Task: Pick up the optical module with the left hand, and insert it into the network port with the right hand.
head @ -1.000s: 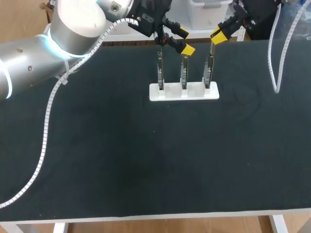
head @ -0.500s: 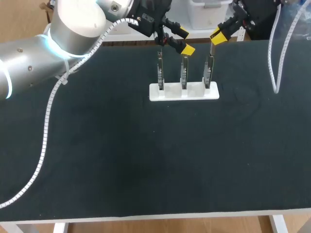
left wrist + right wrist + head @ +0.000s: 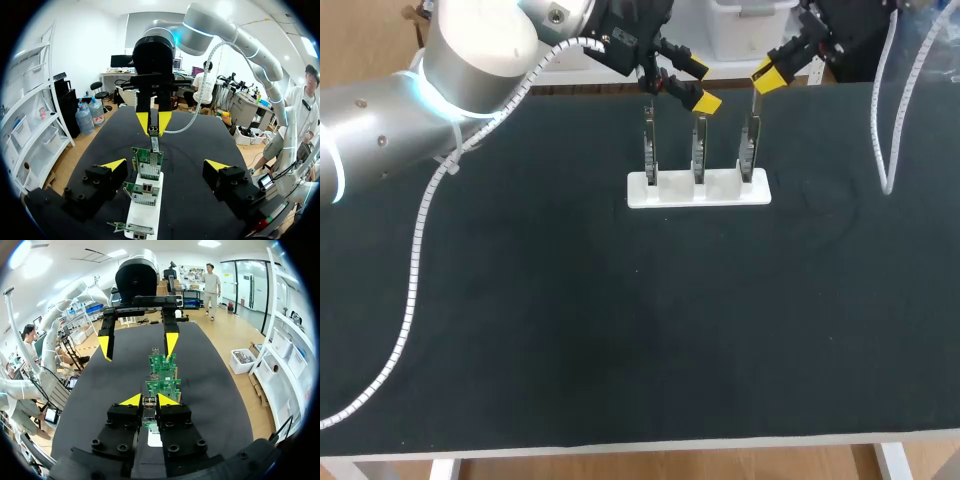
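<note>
A white holder (image 3: 698, 188) at the table's far side carries three upright green network cards (image 3: 699, 150). My right gripper (image 3: 768, 72) hangs just above the rightmost card (image 3: 750, 148), shut on a small metal optical module (image 3: 149, 406) that points down at the card's port. In the right wrist view the gripper (image 3: 149, 401) has its yellow tips close together on the module. My left gripper (image 3: 698, 85) stands open and empty above the left and middle cards. From the left wrist view its own gripper (image 3: 165, 165) straddles the row of cards (image 3: 148, 162), facing the module (image 3: 154, 131).
Black mat (image 3: 620, 330) covers the table in front of the holder. A white spiral cable (image 3: 415, 260) from my left arm drapes over the left side, and another cable (image 3: 885, 130) hangs at the far right.
</note>
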Controlling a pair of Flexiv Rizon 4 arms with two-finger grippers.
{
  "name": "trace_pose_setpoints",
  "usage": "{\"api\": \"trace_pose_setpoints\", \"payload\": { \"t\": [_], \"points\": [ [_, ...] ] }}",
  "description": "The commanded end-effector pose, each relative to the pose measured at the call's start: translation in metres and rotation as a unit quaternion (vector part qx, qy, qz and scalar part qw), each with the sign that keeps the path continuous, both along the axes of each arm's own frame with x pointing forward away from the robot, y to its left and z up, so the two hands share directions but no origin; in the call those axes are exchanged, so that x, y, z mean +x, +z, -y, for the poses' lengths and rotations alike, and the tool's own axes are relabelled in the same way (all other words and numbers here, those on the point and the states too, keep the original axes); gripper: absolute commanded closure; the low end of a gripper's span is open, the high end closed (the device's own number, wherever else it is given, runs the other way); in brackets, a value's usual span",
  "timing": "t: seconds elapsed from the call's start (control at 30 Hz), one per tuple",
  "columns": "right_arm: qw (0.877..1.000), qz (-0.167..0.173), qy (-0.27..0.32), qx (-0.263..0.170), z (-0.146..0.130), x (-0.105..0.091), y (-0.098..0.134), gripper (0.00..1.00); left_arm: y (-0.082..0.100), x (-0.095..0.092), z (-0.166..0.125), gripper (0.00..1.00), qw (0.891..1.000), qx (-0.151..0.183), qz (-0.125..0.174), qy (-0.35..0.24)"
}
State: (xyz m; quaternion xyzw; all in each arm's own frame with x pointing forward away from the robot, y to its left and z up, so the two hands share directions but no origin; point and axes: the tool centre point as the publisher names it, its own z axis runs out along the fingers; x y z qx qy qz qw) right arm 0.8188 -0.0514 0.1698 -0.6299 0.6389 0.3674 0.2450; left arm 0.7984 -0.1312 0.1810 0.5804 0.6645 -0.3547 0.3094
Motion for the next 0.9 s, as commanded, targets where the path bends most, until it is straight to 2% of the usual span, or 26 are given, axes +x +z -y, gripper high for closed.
{"api": "trace_pose_setpoints", "payload": {
  "t": [0.03, 0.9],
  "points": [
    [1.0, 0.002, -0.002, 0.001, -0.001, 0.0012, 0.0, 1.0, 0.0002, -0.0026, -0.0005, 0.0, 1.0, 0.0, 0.001, 0.003],
    [1.0, 0.001, -0.008, 0.002, -0.0029, 0.002, -0.0015, 1.0, 0.0002, -0.0026, -0.0005, 0.0, 1.0, 0.0, 0.001, 0.003]
  ]
}}
